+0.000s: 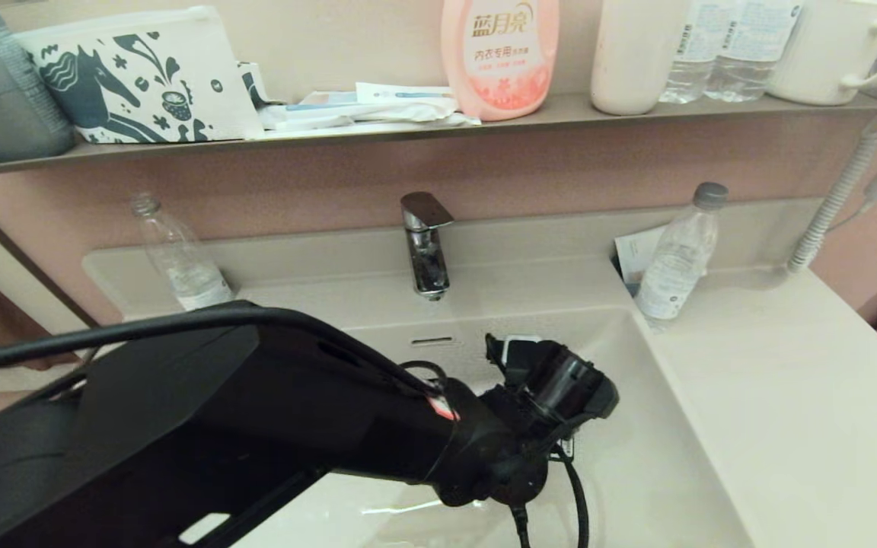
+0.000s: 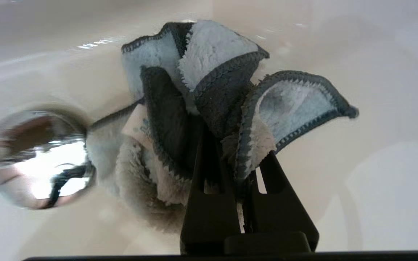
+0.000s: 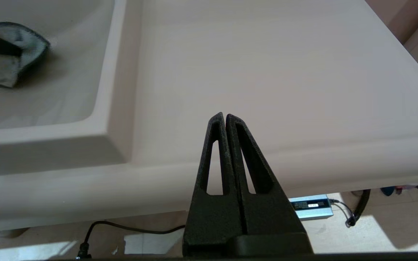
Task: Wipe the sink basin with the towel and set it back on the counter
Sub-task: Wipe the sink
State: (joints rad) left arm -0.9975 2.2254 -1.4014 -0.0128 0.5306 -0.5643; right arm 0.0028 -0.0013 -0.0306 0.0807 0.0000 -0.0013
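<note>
The towel [image 2: 209,90], light grey-blue and charcoal, is bunched up on the floor of the sink basin [image 2: 376,145], right beside the round chrome drain plug [image 2: 36,159]. My left gripper [image 2: 238,159] is shut on the towel, with the fingertips buried in its folds. In the head view my left arm [image 1: 553,388] reaches down into the sink basin [image 1: 636,457] and hides the towel. The right wrist view shows the towel [image 3: 16,54] in the bowl. My right gripper [image 3: 225,116] is shut and empty, over the front edge of the counter [image 3: 267,72].
A chrome faucet [image 1: 425,243] stands behind the bowl above the overflow slot [image 1: 432,340]. Water bottles stand at the back right [image 1: 678,255] and back left [image 1: 180,255]. The wall shelf holds a horse pouch [image 1: 134,76] and a pink bottle [image 1: 499,53]. A hose [image 1: 827,213] hangs at the right.
</note>
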